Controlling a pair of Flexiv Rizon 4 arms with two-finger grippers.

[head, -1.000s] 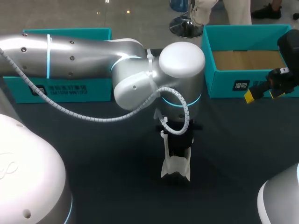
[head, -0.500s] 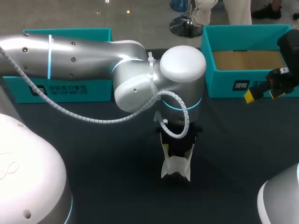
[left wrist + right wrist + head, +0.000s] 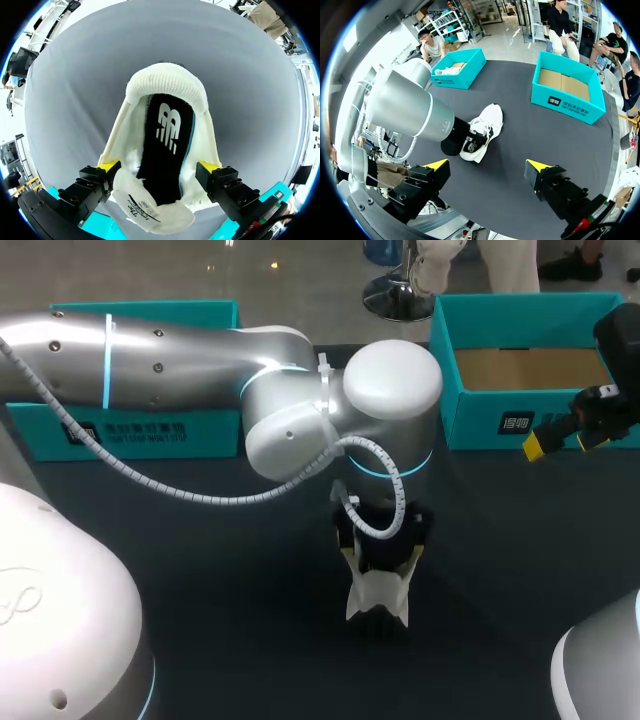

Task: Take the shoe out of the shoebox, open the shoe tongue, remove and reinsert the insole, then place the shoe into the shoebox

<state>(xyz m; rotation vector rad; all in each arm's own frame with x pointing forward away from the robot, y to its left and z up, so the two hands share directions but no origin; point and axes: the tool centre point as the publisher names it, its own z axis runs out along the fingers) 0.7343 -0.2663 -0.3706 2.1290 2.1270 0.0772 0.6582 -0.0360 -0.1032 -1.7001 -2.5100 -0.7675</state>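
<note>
Shoe-out step looks done: white mesh sneaker (image 3: 378,602) lies on the dark bench (image 3: 230,620), well apart from the open teal cardboard shoebox (image 3: 470,430) at the far right, which shows only its bare brown floor.

Left hand (image 3: 159,167) hangs right over the sneaker's opening with its fingers spread wide. The yellow tips sit just beside the two side walls, and no clear squeeze shows, so I read it as not gripping.

Tongue step looks done or nearly so. In the left wrist view the white tongue with printed label (image 3: 150,215) is folded forward under the hand, away from the padded heel collar (image 3: 166,87), and the mouth is wide open.

Black insole with white logo (image 3: 167,135) lies flat inside the sneaker. I can't tell whether it is yet to come out or is already back in. With the hand poised over it, pulling it out is my guess.

Right hand (image 3: 487,165) is open and holds nothing. It hovers near the shoebox's front wall, well away from the sneaker.

Left to do, as judged: the insole out and back in, if not done, then the sneaker into the shoebox. A second teal box (image 3: 150,430) sits at the far left, not in play.
</note>
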